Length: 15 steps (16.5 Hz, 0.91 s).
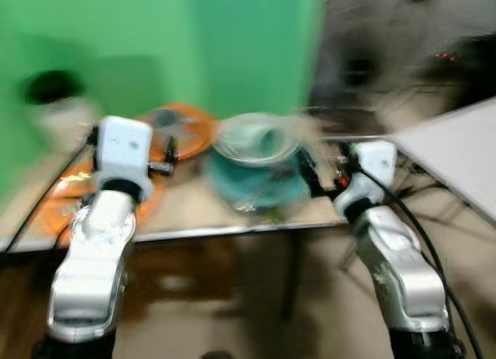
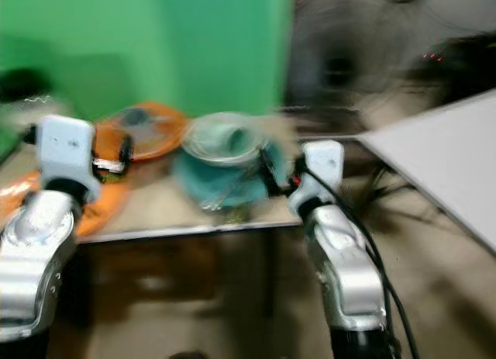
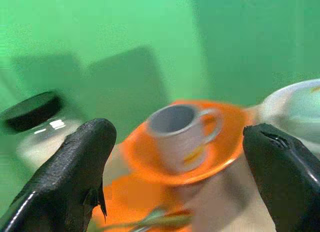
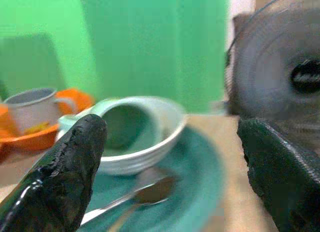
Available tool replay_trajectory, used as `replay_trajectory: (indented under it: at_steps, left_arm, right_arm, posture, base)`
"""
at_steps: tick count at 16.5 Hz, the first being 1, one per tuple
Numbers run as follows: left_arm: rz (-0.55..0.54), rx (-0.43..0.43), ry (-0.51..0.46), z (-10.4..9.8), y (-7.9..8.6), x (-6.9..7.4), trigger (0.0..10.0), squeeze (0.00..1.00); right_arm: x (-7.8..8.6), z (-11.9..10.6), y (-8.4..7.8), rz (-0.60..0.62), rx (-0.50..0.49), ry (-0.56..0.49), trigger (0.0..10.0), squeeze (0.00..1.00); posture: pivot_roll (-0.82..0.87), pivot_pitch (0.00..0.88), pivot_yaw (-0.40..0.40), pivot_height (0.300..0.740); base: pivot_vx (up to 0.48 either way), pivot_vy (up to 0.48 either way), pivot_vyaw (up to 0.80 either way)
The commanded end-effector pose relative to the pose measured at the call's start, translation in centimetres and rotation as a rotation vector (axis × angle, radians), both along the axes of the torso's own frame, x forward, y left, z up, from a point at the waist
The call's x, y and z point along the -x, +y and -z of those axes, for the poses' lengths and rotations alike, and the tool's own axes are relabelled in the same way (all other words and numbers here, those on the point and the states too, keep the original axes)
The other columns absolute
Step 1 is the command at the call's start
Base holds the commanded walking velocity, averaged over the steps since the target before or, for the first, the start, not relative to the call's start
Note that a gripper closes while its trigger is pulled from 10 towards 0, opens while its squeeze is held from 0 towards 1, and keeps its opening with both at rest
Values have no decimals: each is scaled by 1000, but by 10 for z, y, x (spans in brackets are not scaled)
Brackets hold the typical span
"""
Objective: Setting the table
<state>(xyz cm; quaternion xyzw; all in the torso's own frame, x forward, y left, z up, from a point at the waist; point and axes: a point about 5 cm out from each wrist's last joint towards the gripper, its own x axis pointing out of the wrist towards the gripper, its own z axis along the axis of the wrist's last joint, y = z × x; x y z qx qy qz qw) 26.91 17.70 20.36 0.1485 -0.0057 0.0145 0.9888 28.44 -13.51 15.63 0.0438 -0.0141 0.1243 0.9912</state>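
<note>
The robot should probably let the blur settle before reaching. Left gripper hovers at the table edge, fingers spread wide, aimed at the mug on its orange saucer. Right gripper, also wide open (nothing held), faces the bowl on the teal plate, a spoon beside it.

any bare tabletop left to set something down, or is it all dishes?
Bare strip along the table's front edge, between the orange placemat and the teal plate. Crowded behind: grey mug on orange saucer, pale bowl and spoon on the teal plate, black-lidded jar far left. Blurred frames.
</note>
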Motion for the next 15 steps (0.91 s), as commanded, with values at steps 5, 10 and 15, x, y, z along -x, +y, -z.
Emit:
replay_trajectory:
  at_steps: [5, 10, 15]
  left_arm:
    - [2, 30, 33, 6, -2, -2, 10000, 0]
    - [44, 63, 38, 11, -11, -3, 10000, 0]
    - [102, 88, 57, 18, -16, -1, 10000, 0]
  right_arm:
    - [-3, -8, -6, 54, 2, -12, 10000, 0]
    - [-5, -9, -8, 54, -2, -22, 10000, 0]
    - [-6, -6, -8, 54, 7, -16, 10000, 0]
  posture:
    - [-9, 0, 14, 740]
    - [-14, 0, 2, 740]
    - [-17, 0, 3, 740]
  base:
    - [0, -249, 0]
    - [0, 0, 0]
    - [0, 0, -370]
